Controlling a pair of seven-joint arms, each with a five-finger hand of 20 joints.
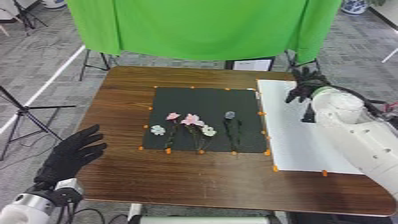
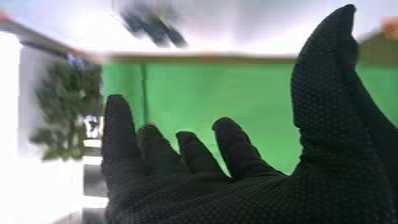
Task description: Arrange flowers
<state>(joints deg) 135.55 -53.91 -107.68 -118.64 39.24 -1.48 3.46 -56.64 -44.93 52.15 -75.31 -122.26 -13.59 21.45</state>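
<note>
In the head view my right hand (image 1: 306, 85) is over the far part of the white sheet, its fingers spread and holding nothing. The right hand (image 2: 222, 180) appears in the right wrist view with fingers extended and thumb apart. My left hand (image 1: 69, 155) hovers by the table's left edge, fingers straight. On the black mat (image 1: 187, 97) lie pink flowers (image 1: 191, 120), white flowers (image 1: 158, 130) and a grey-blue flower (image 1: 230, 115), with stems toward the near edge. A dark object (image 1: 308, 114) rests on the white sheet beside the right forearm.
The white sheet (image 1: 293, 145) covers the table's right side, next to the mat. Orange markers (image 1: 267, 152) line the borders of mat and sheet. Beyond the brown table (image 1: 124, 170) hangs a green cloth (image 1: 200, 30). A tripod (image 1: 27, 107) stands on the left.
</note>
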